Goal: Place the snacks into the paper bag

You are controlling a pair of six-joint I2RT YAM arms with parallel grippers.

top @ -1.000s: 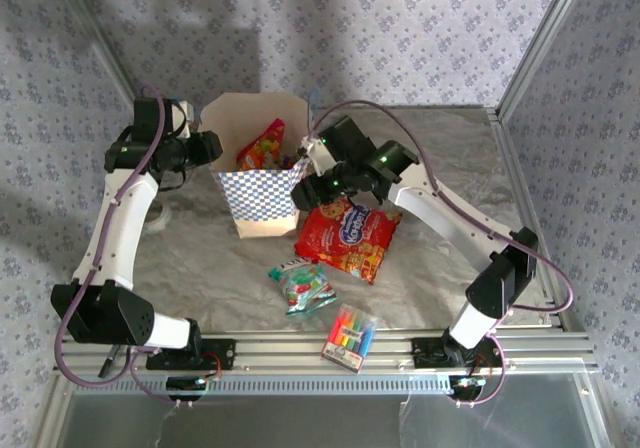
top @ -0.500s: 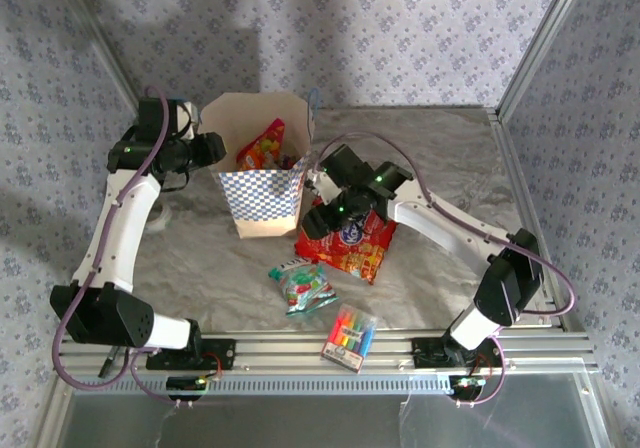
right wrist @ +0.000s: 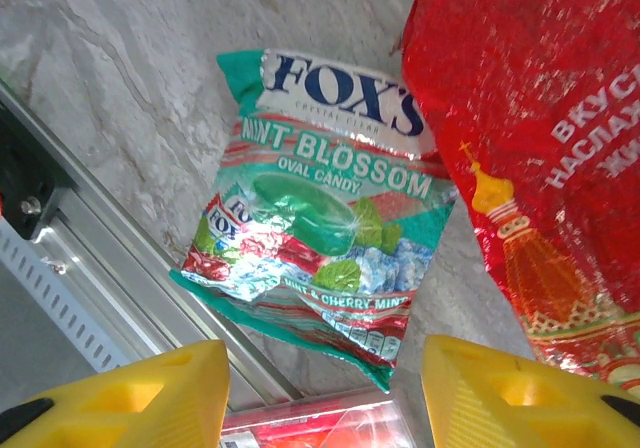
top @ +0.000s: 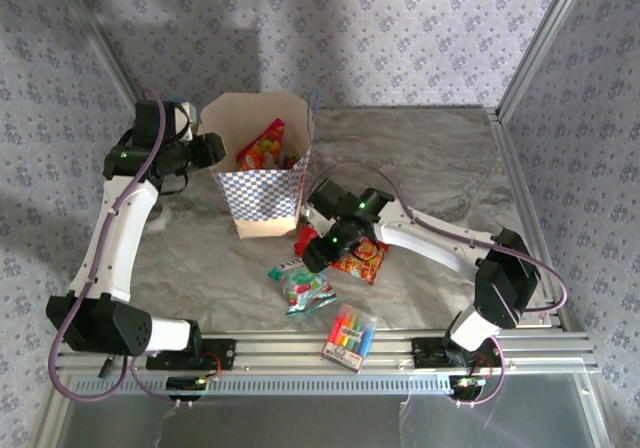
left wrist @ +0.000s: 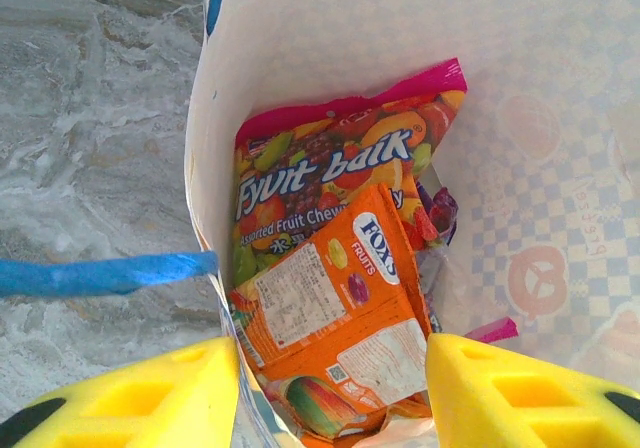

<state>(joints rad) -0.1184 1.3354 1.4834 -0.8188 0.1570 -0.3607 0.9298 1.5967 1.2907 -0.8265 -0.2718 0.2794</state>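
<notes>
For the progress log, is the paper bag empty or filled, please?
Partly filled: the bag holds a pink-edged packet and an orange packet.

Your paper bag (top: 262, 196) stands upright toward the back left of the table (top: 450, 158), mouth open. It is tan kraft with a blue-white checkered band and blue cord handles. Inside it the pink-edged candy bag (left wrist: 320, 168) leans against the far wall, the orange packet (left wrist: 335, 308) lies tilted over its lower half, and a purple packet (left wrist: 440, 213) is tucked at their right. Outside, the large red cookie bag (right wrist: 540, 148) lies flat just beside the paper bag's right base. The green-red packet (right wrist: 315, 213) lies crinkled and label up just beside the cookie bag, on the side nearer you.
</notes>
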